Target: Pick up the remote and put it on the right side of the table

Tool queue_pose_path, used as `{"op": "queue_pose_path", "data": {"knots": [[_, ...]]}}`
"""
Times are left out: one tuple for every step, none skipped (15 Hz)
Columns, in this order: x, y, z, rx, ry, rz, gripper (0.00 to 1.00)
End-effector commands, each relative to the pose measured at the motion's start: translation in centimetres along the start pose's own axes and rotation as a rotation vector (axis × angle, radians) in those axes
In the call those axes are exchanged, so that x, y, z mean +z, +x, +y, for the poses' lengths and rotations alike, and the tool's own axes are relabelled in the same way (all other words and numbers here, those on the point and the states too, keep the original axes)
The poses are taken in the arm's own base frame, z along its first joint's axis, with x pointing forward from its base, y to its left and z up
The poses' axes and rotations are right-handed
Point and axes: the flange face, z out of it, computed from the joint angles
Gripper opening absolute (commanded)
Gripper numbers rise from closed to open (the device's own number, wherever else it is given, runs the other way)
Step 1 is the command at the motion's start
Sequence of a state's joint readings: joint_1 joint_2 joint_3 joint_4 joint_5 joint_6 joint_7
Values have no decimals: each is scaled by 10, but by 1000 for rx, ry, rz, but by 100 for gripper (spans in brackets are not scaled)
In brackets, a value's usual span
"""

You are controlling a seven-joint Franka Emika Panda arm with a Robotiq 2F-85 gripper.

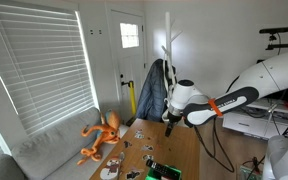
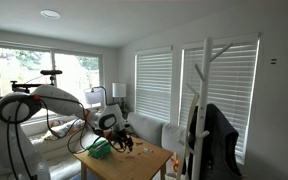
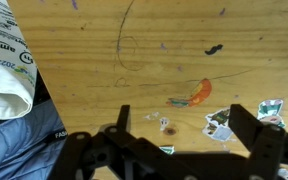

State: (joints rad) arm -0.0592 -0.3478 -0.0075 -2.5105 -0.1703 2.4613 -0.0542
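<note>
The brown wooden table (image 1: 187, 150) shows in both exterior views (image 2: 149, 160) and fills the wrist view (image 3: 104, 80), where its top bears several small stickers. My gripper (image 3: 184, 125) hangs above the tabletop with its fingers wide apart and nothing between them. In the first exterior view it is over the table's far end (image 1: 169, 128) (image 2: 111, 134). No remote shows in the wrist view. Small dark items (image 1: 149, 151) lie on the table, too small to tell what they are.
A white printed bag on blue cloth (image 3: 6, 70) lies at the wrist view's left edge. A green object (image 1: 164, 170) (image 2: 101, 148) sits on the table. An orange plush toy (image 1: 102, 135) lies on the grey sofa. A coat rack with a jacket (image 1: 156, 90) stands beyond the table.
</note>
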Motion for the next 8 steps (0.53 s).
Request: {"op": "queue_pose_path", "data": {"knots": [[-1, 0, 0, 0, 0, -1, 100], [-1, 0, 0, 0, 0, -1, 100], [-1, 0, 0, 0, 0, -1, 100], [3, 1, -8, -7, 17, -2, 100], [4, 3, -15, -13, 13, -18, 100], [4, 4, -21, -12, -3, -32, 100], [2, 6, -28, -15, -6, -29, 100], [-2, 9, -39, -23, 6, -2, 100]]}}
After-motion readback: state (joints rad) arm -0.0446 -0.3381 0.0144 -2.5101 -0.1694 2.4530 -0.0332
